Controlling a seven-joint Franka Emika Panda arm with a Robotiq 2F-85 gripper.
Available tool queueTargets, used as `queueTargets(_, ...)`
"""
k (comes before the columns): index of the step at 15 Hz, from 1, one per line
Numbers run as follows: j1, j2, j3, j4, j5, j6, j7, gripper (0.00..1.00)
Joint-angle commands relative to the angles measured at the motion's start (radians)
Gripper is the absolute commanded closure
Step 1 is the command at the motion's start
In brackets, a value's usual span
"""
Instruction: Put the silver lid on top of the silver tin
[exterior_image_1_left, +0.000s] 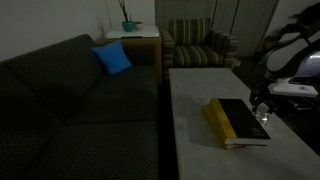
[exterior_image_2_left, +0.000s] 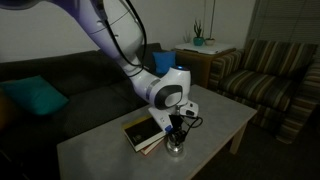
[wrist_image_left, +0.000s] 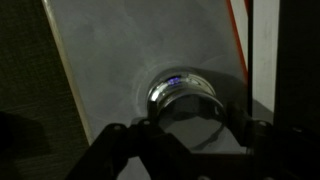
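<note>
Tin (wrist_image_left: 180, 95) sits on the desk (wrist_image_left: 120, 60) right under the gripper (wrist_image_left: 190, 128). Jaws look part-way apart; can't tell if they're pinching the silver lid. I'd centre on the shiny rim, lower flat, then release. Couch (exterior_image_1_left: 70, 100) is well clear, but the book (exterior_image_1_left: 238, 122) just beside the tin could get clipped.

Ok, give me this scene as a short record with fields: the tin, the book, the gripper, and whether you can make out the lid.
surface: pale table
silver tin: on the table, right beside the book, shiny rim visible
book: black and yellow, lying flat
gripper: pointing down directly over the tin, one finger on either side of it in the wrist view; grip unclear
silver lid: cannot be told apart from the tin in this dim light
background: dark sofa with a blue cushion
</note>
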Motion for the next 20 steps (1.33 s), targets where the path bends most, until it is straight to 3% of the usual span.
queueTargets(1,-0.003,0.013,0.001,0.016,0.009,-0.011,0.022,0.56)
queueTargets(10,0.012,0.055,-0.025,0.089,0.064,-0.054,0.097,0.56)
queueTargets(20,0.012,0.016,-0.025,0.032,0.036,-0.045,0.194,0.56)
